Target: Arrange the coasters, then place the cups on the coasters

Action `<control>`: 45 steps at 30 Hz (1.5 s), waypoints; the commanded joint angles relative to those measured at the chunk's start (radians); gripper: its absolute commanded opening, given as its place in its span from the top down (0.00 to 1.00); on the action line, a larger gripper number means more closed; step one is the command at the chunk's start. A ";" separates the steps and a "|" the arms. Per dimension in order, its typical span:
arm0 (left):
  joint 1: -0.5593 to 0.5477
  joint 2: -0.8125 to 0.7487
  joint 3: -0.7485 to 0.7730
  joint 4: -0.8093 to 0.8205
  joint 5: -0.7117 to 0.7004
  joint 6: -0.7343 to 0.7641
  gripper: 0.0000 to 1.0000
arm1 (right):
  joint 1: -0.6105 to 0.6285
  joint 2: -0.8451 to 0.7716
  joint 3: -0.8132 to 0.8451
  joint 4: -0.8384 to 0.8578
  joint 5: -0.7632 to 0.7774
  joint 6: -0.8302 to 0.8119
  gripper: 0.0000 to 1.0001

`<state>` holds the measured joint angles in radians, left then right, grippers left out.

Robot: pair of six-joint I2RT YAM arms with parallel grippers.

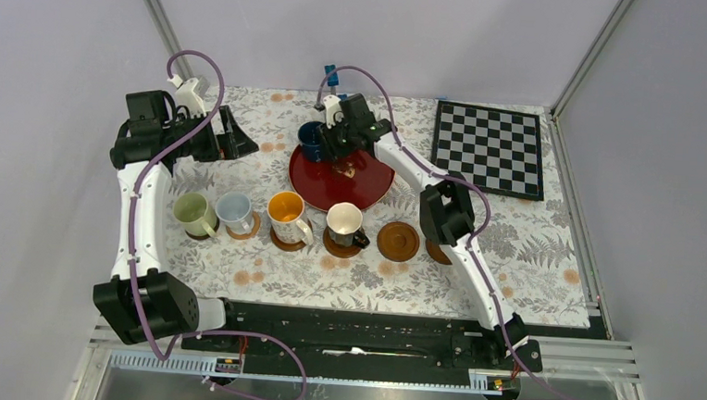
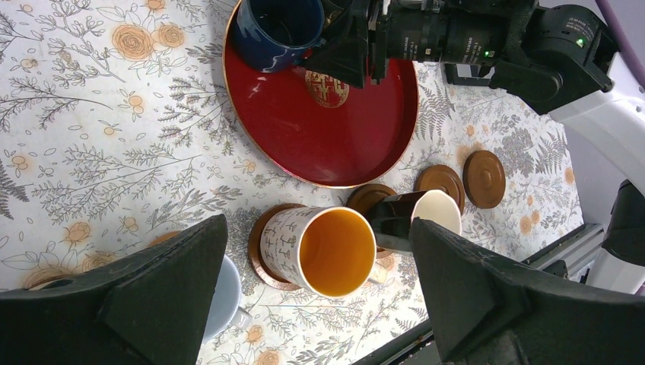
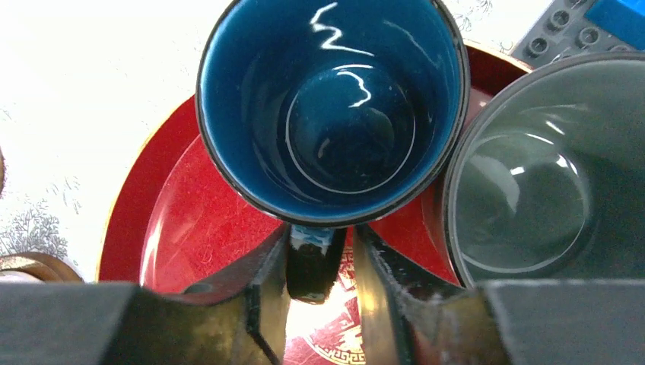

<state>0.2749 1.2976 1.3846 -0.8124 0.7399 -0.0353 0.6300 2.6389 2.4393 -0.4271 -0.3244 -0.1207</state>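
Dark blue cup point(image 3: 331, 106) upright on red tray point(image 2: 304, 144) (gold seal point(image 2: 328, 87) illegible), handle between right gripper point(image 3: 321, 237) fingers, grip uncertain; left gripper point(image 2: 318, 232) gapes.

Btwn black right fingers point(image 3: 258, 304): dk blue cup point(image 3: 327, 106), glossy. Just right of them: grey-green cup point(image 3: 532, 190). Below both: red tray point(image 3: 190, 228) w/ gold emblem. Btwn black left fingers point(image 2: 152, 296): white cup point(image 2: 319, 251), sprig pattern, orange inside. Beyond them: brown coasters point(image 2: 484, 179); cloth point(image 2: 91, 152) white w/ grey leaves, orange roses.
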 commanded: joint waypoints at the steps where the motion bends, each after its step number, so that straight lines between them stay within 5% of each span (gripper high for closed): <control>1: -0.002 -0.007 -0.001 0.042 0.026 -0.002 0.01 | 0.016 -0.001 0.062 0.049 0.034 -0.008 0.65; 8: -0.002 -0.010 -0.006 0.045 0.004 0.000 0.01 | 0.016 -0.086 -0.002 0.022 -0.004 -0.027 1.00; 22: -0.002 -0.035 -0.015 0.045 0.006 -0.004 0.01 | -0.003 -0.422 -0.413 0.121 -0.123 -0.025 1.00; 35: -0.002 -0.043 -0.021 0.045 0.013 -0.011 0.01 | -0.151 -0.638 -0.649 0.238 -0.288 0.049 1.00; 45: -0.002 -0.049 -0.033 0.052 0.011 -0.015 0.01 | -0.264 -0.988 -0.982 0.182 -0.251 -0.008 1.00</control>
<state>0.2749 1.2816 1.3518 -0.8089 0.7376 -0.0399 0.3973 1.8488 1.5543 -0.2970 -0.5415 -0.0975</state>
